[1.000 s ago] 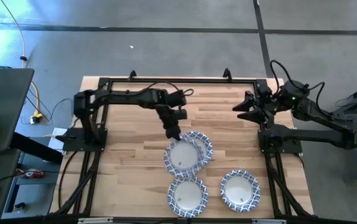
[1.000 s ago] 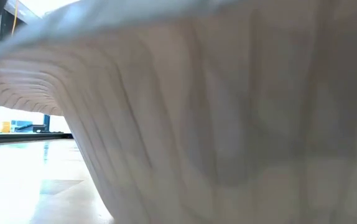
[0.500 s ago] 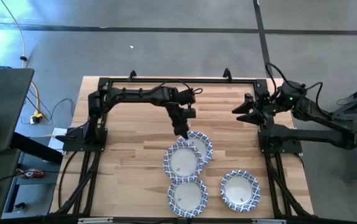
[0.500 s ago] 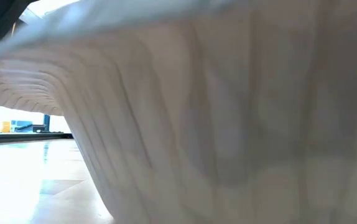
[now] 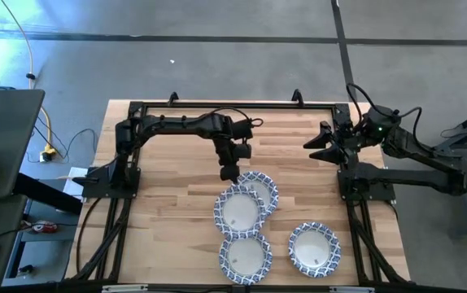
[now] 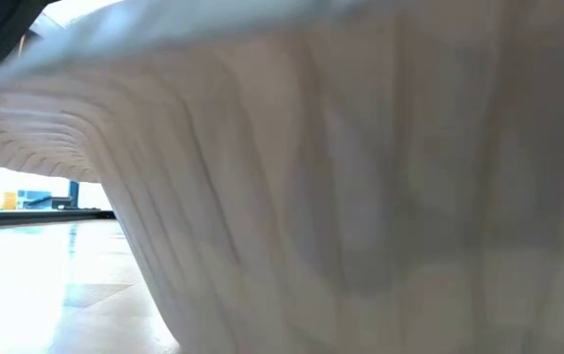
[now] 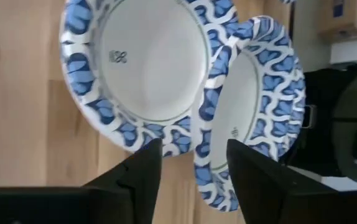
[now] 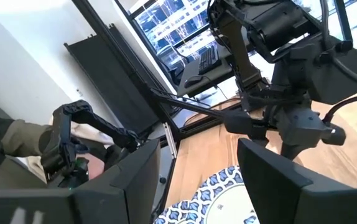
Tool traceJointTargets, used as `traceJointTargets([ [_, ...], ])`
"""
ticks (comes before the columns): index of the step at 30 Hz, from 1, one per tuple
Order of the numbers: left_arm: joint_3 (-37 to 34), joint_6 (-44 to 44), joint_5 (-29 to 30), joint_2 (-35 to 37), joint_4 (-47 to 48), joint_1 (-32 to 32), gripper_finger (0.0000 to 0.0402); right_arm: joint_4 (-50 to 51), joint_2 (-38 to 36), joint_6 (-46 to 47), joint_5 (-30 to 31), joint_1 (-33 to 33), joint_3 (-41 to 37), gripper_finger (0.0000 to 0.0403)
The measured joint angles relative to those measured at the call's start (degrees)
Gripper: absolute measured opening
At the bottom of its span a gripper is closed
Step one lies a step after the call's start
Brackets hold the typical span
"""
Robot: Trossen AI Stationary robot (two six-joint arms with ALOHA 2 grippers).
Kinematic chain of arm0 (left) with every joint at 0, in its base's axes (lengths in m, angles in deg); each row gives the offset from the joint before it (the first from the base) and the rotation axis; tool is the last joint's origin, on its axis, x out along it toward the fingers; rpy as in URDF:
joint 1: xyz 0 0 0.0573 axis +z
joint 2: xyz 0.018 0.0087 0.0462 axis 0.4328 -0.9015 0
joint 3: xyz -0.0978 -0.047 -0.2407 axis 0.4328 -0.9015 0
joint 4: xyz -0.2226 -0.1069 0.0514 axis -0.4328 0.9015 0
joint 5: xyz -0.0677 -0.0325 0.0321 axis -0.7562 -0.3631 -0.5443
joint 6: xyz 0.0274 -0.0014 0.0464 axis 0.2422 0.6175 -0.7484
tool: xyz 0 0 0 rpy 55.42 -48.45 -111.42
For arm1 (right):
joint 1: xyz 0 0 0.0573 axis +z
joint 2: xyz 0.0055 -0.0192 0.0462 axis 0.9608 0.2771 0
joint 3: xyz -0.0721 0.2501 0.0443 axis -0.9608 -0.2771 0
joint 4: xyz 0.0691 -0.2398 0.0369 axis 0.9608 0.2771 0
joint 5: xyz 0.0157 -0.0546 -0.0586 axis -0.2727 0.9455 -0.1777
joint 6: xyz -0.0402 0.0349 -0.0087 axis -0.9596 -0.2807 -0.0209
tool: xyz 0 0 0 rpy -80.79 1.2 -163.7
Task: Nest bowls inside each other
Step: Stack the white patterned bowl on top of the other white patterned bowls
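Four blue-and-white rimmed bowls show on the wooden table. Two overlap at mid-table: the near one (image 5: 239, 211) lies with its rim on the far one (image 5: 260, 187). Both also show in the left wrist view, as the near bowl (image 7: 144, 68) and the far bowl (image 7: 256, 106). Two single bowls sit at the near edge (image 5: 246, 255) and near right (image 5: 315, 248). My left gripper (image 5: 229, 172) (image 7: 194, 165) is open just above the overlapped pair's far-left rims. My right gripper (image 5: 315, 142) (image 8: 197, 186) is open and empty at the far right.
One bowl's white ribbed outer wall (image 6: 361, 197) fills the low view. Black frame rails (image 5: 217, 106) run along the table's far, left and right sides. A person's sleeve and hand (image 8: 23, 140) show in the room beyond the table. Bare wood lies at the table's near left (image 5: 168, 236).
My left gripper has swung a little toward the table's right edge and then back left, staying over the far rims of the overlapped pair. The near bowl of that pair has settled slightly toward the near edge.
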Motion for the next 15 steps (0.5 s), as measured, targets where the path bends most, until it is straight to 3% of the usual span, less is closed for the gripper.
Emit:
traceJointTargets([
  [4,-0.36,-1.67,2.56,0.00,0.76,-0.42,0.0183,-0.02,0.00,0.91,0.00,0.00,0.01,0.0206],
  [15,-4.96,-1.87,2.50,0.00,0.02,-1.96,0.0182,-0.07,0.04,0.87,0.02,0.01,0.01,0.0206],
])
